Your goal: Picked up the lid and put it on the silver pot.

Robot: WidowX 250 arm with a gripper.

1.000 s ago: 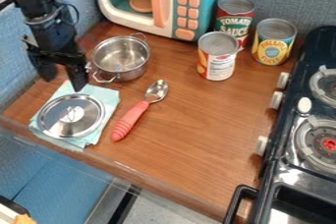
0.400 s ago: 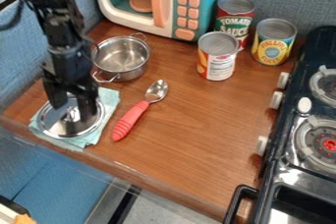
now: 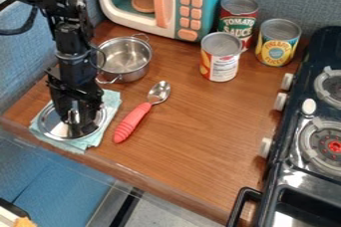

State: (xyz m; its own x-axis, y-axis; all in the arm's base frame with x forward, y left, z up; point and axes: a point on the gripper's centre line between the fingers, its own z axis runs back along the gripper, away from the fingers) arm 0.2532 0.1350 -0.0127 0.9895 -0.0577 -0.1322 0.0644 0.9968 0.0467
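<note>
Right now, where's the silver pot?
In the camera view, the silver pot sits upper left on the counter, just below the toy microwave and above the spoon.

"Where does the camera look from?"

"It stands high in front of the toy microwave, slanting steeply down over the wood-grain counter."

"And which way does it face?"

"Toward the microwave's front, near enough that the view's upper edge crops the microwave."

Round shiny lid flat on teal cloth; silver pot upright, open, on counter
</note>
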